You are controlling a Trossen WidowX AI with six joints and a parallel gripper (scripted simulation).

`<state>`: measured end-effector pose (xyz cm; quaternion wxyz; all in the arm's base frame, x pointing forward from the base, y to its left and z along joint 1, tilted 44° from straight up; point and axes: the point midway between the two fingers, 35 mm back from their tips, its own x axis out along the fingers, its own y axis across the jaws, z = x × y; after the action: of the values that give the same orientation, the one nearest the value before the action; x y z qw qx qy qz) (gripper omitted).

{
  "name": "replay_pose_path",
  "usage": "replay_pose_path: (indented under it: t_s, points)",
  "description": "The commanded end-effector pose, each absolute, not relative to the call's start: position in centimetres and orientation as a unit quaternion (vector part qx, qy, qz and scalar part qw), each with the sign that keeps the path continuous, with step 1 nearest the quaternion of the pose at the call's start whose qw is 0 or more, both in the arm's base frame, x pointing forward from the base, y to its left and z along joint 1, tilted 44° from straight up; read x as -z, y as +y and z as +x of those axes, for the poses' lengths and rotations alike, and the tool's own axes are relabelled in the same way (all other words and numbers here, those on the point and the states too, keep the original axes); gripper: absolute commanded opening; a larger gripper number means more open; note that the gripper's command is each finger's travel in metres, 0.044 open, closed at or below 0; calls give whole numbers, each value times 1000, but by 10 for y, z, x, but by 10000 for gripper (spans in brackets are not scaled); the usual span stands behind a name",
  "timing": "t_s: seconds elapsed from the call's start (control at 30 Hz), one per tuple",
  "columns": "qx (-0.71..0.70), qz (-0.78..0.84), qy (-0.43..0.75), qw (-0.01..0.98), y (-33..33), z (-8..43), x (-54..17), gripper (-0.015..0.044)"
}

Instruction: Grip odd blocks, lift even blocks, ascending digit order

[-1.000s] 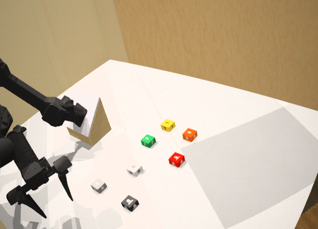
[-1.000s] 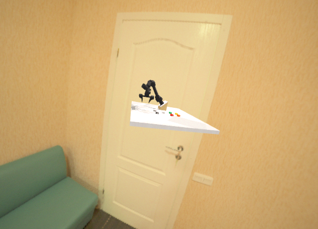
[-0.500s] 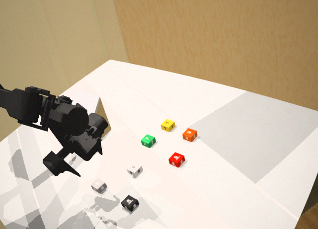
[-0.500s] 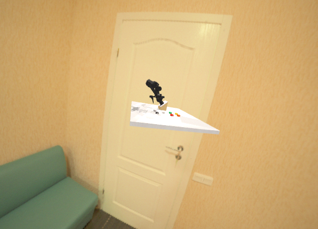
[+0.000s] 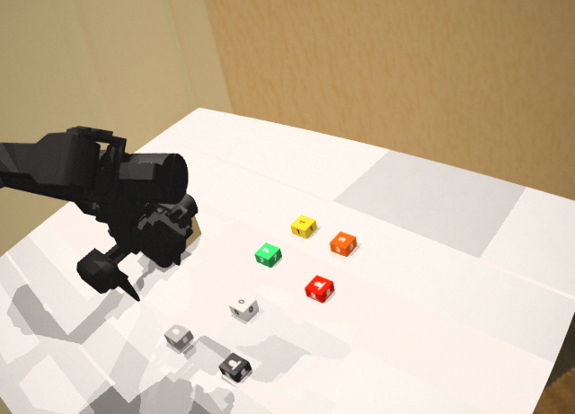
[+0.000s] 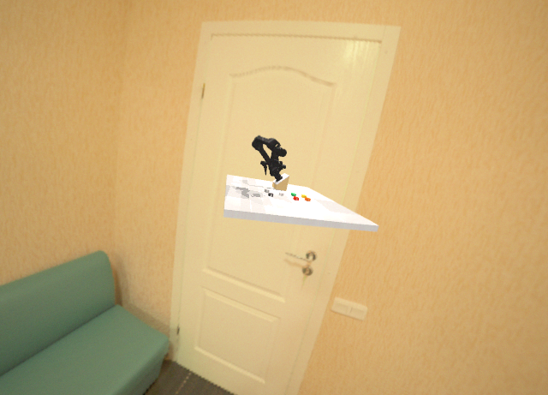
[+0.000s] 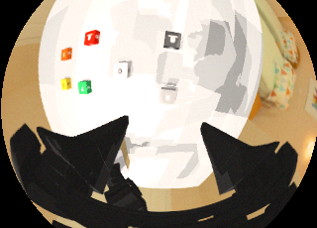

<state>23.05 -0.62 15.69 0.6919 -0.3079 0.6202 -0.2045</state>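
My gripper [image 5: 158, 281] [image 7: 165, 123] is open and empty, above the table. Ahead of its fingers in the wrist view is a light grey block [image 5: 179, 337] [image 7: 168, 95], perhaps an 8. A white block [image 5: 243, 309] [image 7: 122, 69] appears to show 0. A black block [image 5: 235, 367] [image 7: 172, 40] and a red block [image 5: 319, 289] [image 7: 92, 38] have digits I cannot read surely. A green block [image 5: 268, 255] [image 7: 85, 87] seems to show 7, a yellow block [image 5: 304, 226] [image 7: 65, 83] 1, and an orange block [image 5: 343, 243] [image 7: 66, 54] 3. All rest on the table.
The white table [image 5: 441, 326] [image 6: 305, 218] carries grey shadows and patches. The arm's base stands on a wedge-like block [image 6: 280, 185] with a tan side, mostly hidden behind the arm in the top view. A door [image 6: 274, 116] and a green sofa [image 6: 57, 302] are beyond the table.
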Motion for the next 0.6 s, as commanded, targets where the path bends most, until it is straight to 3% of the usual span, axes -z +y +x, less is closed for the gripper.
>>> replay_pose_path:
  t_s: [0.0,0.33,0.57]
  points:
    - [207,-311,618,692,-6,231,-158,400]
    - [207,-311,618,692,-5,232,-157,400]
    - [206,-309,618,693,52,267,-113,400]
